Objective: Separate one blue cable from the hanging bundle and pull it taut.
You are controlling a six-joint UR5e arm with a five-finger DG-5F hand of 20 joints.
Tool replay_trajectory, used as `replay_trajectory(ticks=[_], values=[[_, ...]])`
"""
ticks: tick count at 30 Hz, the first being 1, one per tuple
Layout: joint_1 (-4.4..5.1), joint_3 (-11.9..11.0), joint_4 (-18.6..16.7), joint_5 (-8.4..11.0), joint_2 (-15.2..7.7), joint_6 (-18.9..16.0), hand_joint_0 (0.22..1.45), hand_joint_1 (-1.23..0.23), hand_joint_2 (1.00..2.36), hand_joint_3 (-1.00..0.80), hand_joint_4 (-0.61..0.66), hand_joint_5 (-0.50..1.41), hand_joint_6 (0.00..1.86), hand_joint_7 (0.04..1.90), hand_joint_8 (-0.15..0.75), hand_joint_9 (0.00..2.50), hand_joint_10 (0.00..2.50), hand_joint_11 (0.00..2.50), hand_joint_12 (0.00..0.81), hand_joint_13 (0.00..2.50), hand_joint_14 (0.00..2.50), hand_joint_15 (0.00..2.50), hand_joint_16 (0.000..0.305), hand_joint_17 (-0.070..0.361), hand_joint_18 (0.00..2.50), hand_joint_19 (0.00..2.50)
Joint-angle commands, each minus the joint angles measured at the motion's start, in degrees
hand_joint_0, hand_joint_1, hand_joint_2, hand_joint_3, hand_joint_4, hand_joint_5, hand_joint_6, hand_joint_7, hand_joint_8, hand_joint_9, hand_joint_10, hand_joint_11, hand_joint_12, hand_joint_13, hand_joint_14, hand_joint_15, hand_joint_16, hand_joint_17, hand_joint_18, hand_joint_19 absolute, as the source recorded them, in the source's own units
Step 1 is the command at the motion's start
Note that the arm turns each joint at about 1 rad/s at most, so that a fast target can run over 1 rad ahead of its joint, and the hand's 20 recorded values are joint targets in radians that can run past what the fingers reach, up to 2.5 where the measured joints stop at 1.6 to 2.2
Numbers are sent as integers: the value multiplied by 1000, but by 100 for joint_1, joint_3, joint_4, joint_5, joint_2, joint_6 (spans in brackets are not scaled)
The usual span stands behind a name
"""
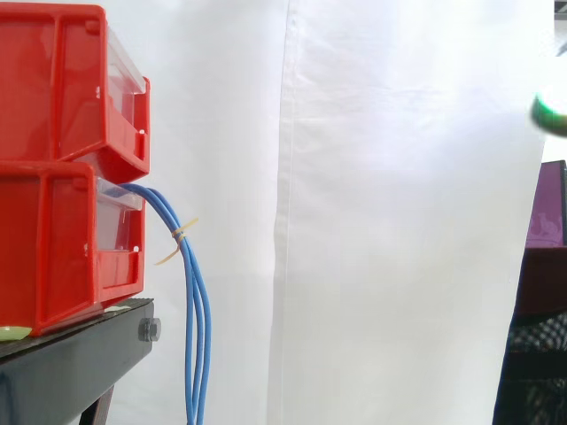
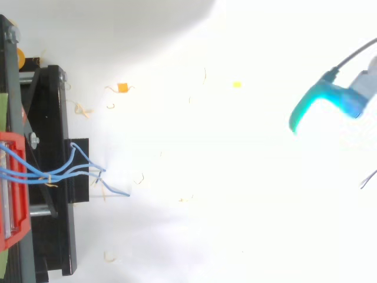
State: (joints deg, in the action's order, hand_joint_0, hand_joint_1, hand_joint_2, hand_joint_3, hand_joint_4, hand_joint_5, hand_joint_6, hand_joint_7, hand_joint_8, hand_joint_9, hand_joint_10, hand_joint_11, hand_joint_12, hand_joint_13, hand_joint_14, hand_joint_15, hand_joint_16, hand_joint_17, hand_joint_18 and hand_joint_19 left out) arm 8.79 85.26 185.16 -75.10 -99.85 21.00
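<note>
Cables (image 1: 195, 292) well apart from hand (image 2: 306, 107)

Red bins (image 1: 49, 239), clear fronts. Blue cables (image 1: 192, 301) beside the bins, pale yellow tie (image 1: 180, 235) round them. Black stand (image 1: 89, 347) under the bins. Plain white curtain (image 1: 399, 221) behind. Hand (image 2: 306, 109) grey with a glowing cyan-teal fingertip, well apart from the bins.

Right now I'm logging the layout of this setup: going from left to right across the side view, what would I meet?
red bins → blue cable bundle hanging from them → white curtain → hand at the right edge
</note>
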Motion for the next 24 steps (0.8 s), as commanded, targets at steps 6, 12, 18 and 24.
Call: replay_trajectory(ticks=[6,12,18,24], values=[[-149,-405,-920,-242,-957,-44,277,-435,1000,-500,395,-228,501,583,490,1234,5,130,487,1386,13,383,92,207,1909,0],[-378,-1328,-859,-673,-1792,-545,279,-430,1000,-500,371,-225,501,602,458,1378,8,265,479,1510,16,474,92,207,2013,0],[-483,-1671,-1052,-857,-2135,-641,289,-424,1000,-500,335,-203,502,698,343,1894,11,1787,496,1929,17,1510,98,221,2262,390],[-492,-1662,-1105,-831,-2135,-527,290,-428,1000,-500,315,-203,502,701,368,1666,17,1357,507,1699,19,1242,103,231,2029,344]])
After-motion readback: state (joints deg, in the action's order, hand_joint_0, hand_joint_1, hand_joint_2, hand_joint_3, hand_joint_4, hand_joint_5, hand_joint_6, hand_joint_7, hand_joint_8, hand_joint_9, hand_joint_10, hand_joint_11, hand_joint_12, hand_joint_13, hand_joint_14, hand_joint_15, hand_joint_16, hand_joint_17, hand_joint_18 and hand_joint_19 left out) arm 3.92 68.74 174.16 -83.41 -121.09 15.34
